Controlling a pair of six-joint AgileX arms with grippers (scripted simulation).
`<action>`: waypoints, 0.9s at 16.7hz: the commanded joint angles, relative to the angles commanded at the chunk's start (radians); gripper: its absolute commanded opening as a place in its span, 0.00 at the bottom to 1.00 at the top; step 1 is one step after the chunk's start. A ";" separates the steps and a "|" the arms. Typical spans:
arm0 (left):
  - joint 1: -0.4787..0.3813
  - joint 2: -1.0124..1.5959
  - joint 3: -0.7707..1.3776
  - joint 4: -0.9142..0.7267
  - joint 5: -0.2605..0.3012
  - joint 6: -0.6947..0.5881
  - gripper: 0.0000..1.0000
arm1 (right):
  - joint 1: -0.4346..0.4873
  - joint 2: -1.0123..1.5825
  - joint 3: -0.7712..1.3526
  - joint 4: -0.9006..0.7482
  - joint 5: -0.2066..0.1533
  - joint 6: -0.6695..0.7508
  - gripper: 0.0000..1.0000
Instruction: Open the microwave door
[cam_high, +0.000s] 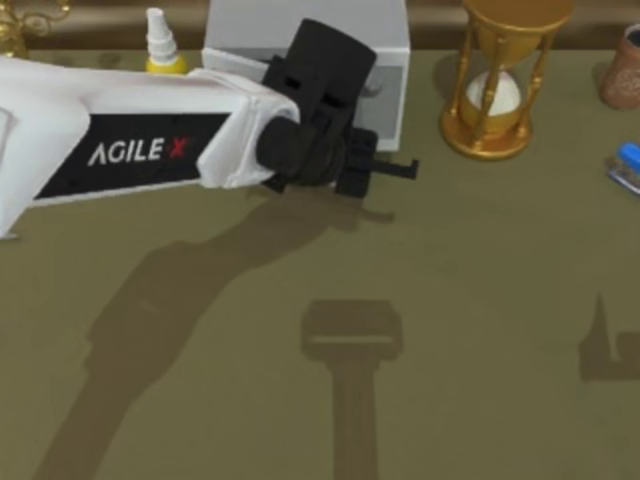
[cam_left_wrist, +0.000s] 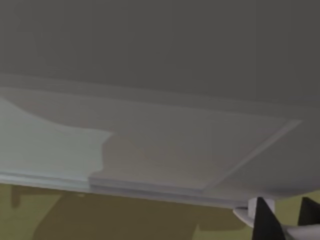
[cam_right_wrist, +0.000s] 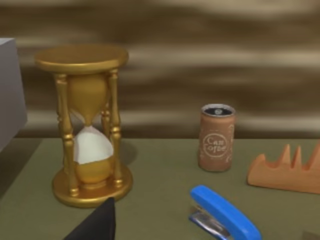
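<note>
Microwave (cam_high: 385, 45) at the far edge of the counter (cam_high: 480, 300), middle of the top view. Spray bottle (cam_high: 162, 42) just left of it. Hourglass (cam_high: 505, 80) just right of the microwave, upright. Coffee can (cam_high: 622, 68) farther right, at the far right edge. Stapler (cam_high: 626, 168) in front of the can, nearer the viewer. In the right wrist view, a toothed rack (cam_right_wrist: 287, 172) lies beside the can, behind the stapler. Left arm reaches in from the left; its claw (cam_high: 390, 170) sits in front of the microwave.
</note>
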 joint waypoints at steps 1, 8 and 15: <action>0.000 0.000 0.000 0.000 0.000 0.000 0.00 | 0.000 0.000 0.000 0.000 0.000 0.000 1.00; 0.000 0.000 0.000 0.000 0.000 0.000 0.00 | 0.000 0.000 0.000 0.000 0.000 0.000 1.00; 0.009 -0.030 -0.039 0.023 0.037 0.040 0.00 | 0.000 0.000 0.000 0.000 0.000 0.000 1.00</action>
